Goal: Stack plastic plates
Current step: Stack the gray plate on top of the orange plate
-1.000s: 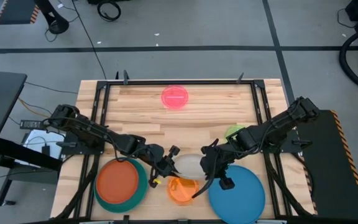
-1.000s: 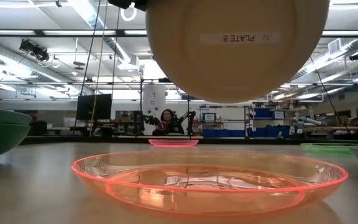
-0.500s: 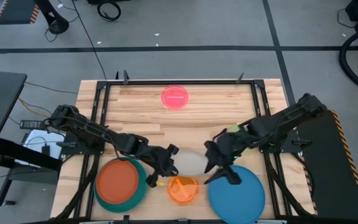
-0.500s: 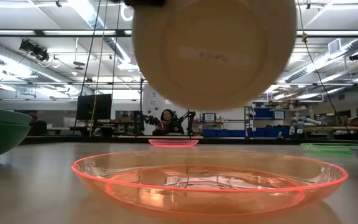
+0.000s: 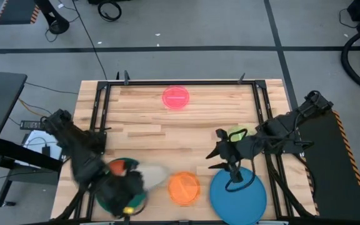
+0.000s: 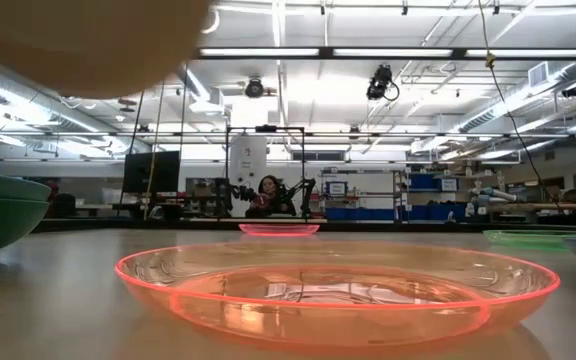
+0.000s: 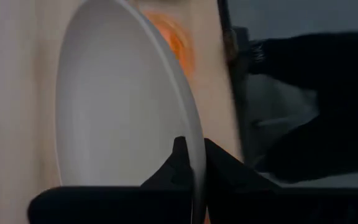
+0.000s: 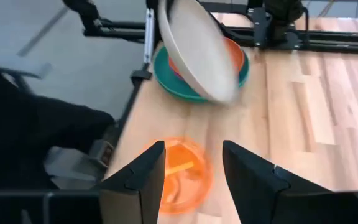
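The beige plate (image 5: 155,176) hangs tilted over the near left of the table, held by my shut left gripper (image 7: 192,146). Below it, the orange-red plate (image 8: 234,53) lies in the teal plate (image 8: 166,74). The small orange plate (image 5: 184,187) lies flat near the front edge, with the blue plate (image 5: 237,195) to its right. My right gripper (image 8: 194,180) stands open and empty above the table between the orange and blue plates. A pink plate (image 5: 177,98) lies at the far middle, and a small green plate (image 5: 236,132) lies by the right arm. My left gripper pinches the beige plate's rim (image 7: 194,163) between its two fingers, one finger on each face. The plate is lifted clear of the table and tilted steeply, standing out beyond the fingers above the teal and orange-red stack.
Black rails (image 5: 99,112) run along the table's left, right and far sides. The right arm (image 5: 280,131) reaches in from the right edge. Bare wood (image 5: 167,134) lies across the table's middle. A person (image 6: 265,190) sits far off in the room.
My right gripper has opened, let go of the beige plate and drawn back toward the table's right and far side. My left gripper has swung the plate quickly toward the near left, from above the orange plate to over the teal stack, tipping it.
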Available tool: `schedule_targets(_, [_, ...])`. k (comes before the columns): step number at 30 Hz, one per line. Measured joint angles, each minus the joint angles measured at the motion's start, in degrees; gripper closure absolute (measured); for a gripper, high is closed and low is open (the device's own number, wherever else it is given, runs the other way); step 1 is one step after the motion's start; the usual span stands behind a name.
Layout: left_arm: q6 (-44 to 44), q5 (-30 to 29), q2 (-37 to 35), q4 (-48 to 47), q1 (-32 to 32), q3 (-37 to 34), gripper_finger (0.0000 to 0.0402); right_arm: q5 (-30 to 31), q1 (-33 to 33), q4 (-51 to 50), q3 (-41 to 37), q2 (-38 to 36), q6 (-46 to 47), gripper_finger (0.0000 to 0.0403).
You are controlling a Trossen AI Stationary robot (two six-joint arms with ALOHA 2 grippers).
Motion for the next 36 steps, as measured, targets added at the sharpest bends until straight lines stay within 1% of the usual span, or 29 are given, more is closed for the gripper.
schedule_targets(4, [-17.5,-2.2,0.4,-0.2,-8.1,0.8,0.0381,2.5,-0.7,0.0,0.0,2.0,-2.4,0.0234])
schedule_targets(6, [-23.8,-2.3,1.2,-0.5,-10.9,1.7,0.0381,2.8,-1.7,0.0,0.0,2.9,-2.9,0.0234])
schedule_targets(8, [-28.3,-1.6,2.9,-2.2,-13.1,3.7,0.0381,2.8,-2.8,0.0,-0.1,3.8,-2.9,0.0234])
schedule_targets(10, [-32.5,-1.2,4.8,-6.5,-14.2,7.0,0.0381,2.8,-3.8,0.1,-0.1,4.3,-2.9,0.0234])
schedule_targets(13, [-38.0,-1.4,8.2,-16.1,-15.2,10.9,0.0381,2.8,-5.1,1.0,-0.1,5.0,-2.4,0.0235])
schedule_targets(17, [-43.5,-1.0,12.1,-24.7,-15.5,11.1,0.0381,3.5,-5.8,1.8,-0.1,5.9,-2.3,0.0235])
schedule_targets(24, [-45.9,-0.1,19.8,-25.7,-14.1,11.0,0.0381,3.9,-6.0,2.6,-0.1,7.7,-2.0,0.0235])
schedule_targets(29, [-44.2,0.8,26.4,-25.5,-13.1,10.9,0.0381,8.8,-5.6,3.9,-0.1,10.1,-1.9,0.0235])
schedule_targets(31, [-44.1,1.4,27.6,-25.6,-12.5,11.0,0.0381,10.2,-5.1,4.3,-0.1,11.7,-2.1,0.0235])
schedule_targets(36, [-43.9,1.6,27.9,-25.7,-11.5,10.5,0.0381,10.2,-3.0,5.6,-0.1,16.4,-1.7,0.0235])
